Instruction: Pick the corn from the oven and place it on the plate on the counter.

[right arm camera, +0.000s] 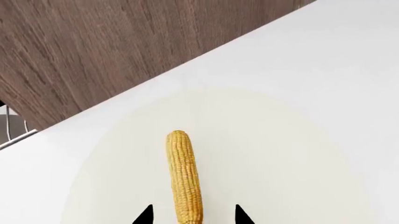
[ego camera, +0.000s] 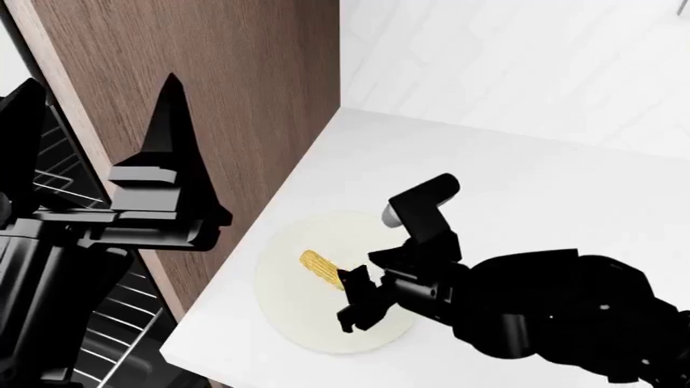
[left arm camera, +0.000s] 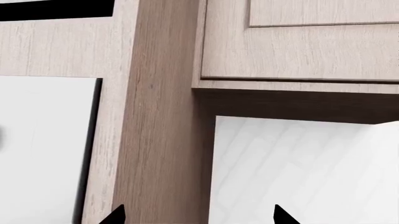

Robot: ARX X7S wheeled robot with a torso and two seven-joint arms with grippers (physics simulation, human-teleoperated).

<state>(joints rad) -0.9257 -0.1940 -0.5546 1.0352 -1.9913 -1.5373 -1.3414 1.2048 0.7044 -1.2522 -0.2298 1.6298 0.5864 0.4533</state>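
Observation:
The yellow corn (ego camera: pixel 320 268) lies flat on the round cream plate (ego camera: pixel 313 327), which sits on the white counter (ego camera: pixel 518 186) near its front left corner. My right gripper (ego camera: pixel 351 301) is open and low over the plate. Its fingertips straddle the cob's near end with a gap on each side. In the right wrist view the corn (right arm camera: pixel 184 177) lies lengthwise on the plate (right arm camera: pixel 281 163) between the tips of that gripper (right arm camera: pixel 192 215). My left gripper (ego camera: pixel 97 113) is open and empty, raised in front of the oven (ego camera: pixel 108 323). It also shows in its own wrist view (left arm camera: pixel 199 217).
A tall wood cabinet panel (ego camera: pixel 216 97) stands between the oven and the counter. The white tiled back wall (ego camera: pixel 518 56) rises behind the counter. The left wrist view faces wood cabinetry (left arm camera: pixel 162 116) and the white wall (left arm camera: pixel 299 172).

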